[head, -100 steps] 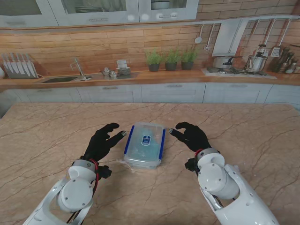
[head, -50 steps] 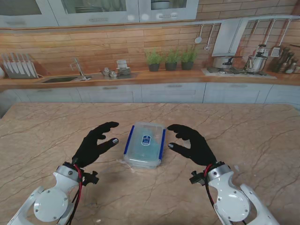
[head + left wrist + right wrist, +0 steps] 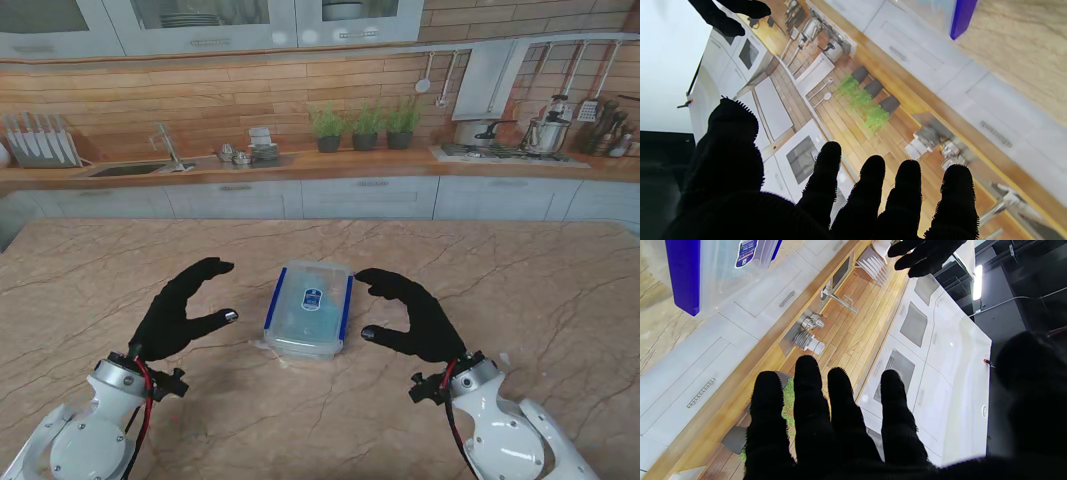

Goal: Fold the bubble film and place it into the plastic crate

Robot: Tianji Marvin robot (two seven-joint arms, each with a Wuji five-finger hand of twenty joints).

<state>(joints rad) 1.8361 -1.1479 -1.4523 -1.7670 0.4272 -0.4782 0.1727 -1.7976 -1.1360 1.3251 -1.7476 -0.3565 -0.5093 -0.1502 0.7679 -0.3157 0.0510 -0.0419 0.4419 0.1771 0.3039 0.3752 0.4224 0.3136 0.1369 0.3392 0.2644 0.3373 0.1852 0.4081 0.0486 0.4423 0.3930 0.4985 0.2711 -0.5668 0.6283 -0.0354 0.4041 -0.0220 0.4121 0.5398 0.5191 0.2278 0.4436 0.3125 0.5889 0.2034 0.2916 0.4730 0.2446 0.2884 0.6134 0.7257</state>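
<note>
One plastic crate (image 3: 308, 309) on the table (image 3: 520, 280); left robot hand (image 3: 180, 312) and right robot hand (image 3: 412, 315) spread, empty.

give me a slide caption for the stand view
Both open hands, left hand and right hand, flank the lidded plastic crate on the marble table.

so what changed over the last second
Both hands drew back from the crate toward me and apart: the left hand moved out left, the right hand out right. Both are open and hold nothing. The crate stayed put in the middle of the table, lid on.
</note>
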